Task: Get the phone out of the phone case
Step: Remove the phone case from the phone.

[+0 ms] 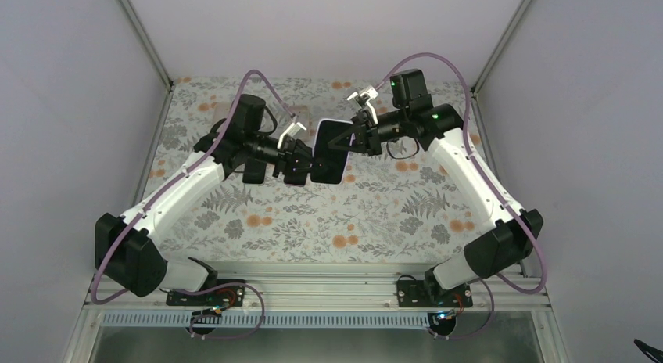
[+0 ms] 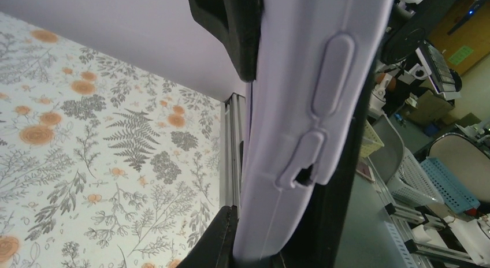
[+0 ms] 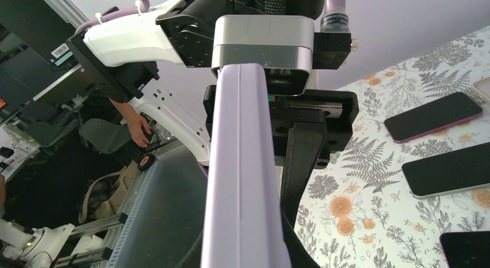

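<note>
The phone (image 1: 331, 148), dark screen up, sits inside a lavender phone case (image 1: 320, 136) and is held in the air between both arms. My left gripper (image 1: 311, 163) is shut on the case's left edge. In the left wrist view the case's side with its buttons (image 2: 323, 95) fills the middle, between my black fingers (image 2: 230, 31), and the phone's dark edge (image 2: 346, 187) runs beside it. My right gripper (image 1: 349, 141) is shut on the case's right edge. The right wrist view shows the case's lavender edge (image 3: 245, 181) running up from that gripper (image 3: 245, 253).
Three other dark phones lie on the floral table cover at the right of the right wrist view (image 3: 433, 116), (image 3: 450, 170), (image 3: 465, 248). Metal frame posts (image 1: 145, 34) stand at the back corners of the table.
</note>
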{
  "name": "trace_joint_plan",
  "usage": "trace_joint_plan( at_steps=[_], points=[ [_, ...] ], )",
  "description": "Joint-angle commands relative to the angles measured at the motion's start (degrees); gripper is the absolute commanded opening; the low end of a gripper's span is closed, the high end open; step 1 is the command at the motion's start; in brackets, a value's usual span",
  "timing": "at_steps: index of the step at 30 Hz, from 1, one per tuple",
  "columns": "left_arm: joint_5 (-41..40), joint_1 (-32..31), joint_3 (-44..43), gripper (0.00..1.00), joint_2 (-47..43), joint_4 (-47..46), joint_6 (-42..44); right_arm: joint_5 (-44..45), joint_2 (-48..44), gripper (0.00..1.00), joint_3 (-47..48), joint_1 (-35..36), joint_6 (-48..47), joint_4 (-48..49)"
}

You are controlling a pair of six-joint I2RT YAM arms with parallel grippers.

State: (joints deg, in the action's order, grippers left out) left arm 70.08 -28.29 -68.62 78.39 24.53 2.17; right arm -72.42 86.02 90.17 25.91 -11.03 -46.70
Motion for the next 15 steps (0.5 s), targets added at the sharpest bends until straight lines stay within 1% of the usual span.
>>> trace_joint_plan(
  at_steps=[1, 3, 6, 7, 10, 14, 15],
  points=[
    [2.06, -1.14, -1.44, 0.02, -0.69, -13.46, -6.22, 0.7, 3.13, 0.07, 2.37, 5.85, -5.57, -1.88],
    [2.32, -0.58, -1.16, 0.02, -0.82, -14.4, -7.52, 0.88, 3.35, 0.1, 3.07, 5.26, -5.1, -1.74],
    [2.63, 0.78, -0.2, 0.02, -1.0, -16.46, -10.67, 1.76, 3.78, 0.22, 4.48, 3.92, -4.26, -1.43],
    [2.6, 1.41, 0.27, 0.02, -1.04, -17.32, -12.07, 2.09, 3.93, 0.27, 4.94, 3.46, -3.93, -1.42],
    [2.47, 3.81, 2.56, 0.02, -1.11, -21.73, -17.51, 3.09, 4.31, 0.47, 6.51, 2.18, -3.21, -1.23],
    [2.71, 6.24, 5.44, 0.02, -0.52, -27.74, -25.5, 4.27, 4.88, 0.57, 7.61, 0.4, -2.22, -0.35],
    [2.89, 6.51, 6.26, 0.03, -0.48, -29.62, -27.43, 4.97, 5.05, 0.6, 8.05, 0.0, -1.98, -0.21]
  ],
)
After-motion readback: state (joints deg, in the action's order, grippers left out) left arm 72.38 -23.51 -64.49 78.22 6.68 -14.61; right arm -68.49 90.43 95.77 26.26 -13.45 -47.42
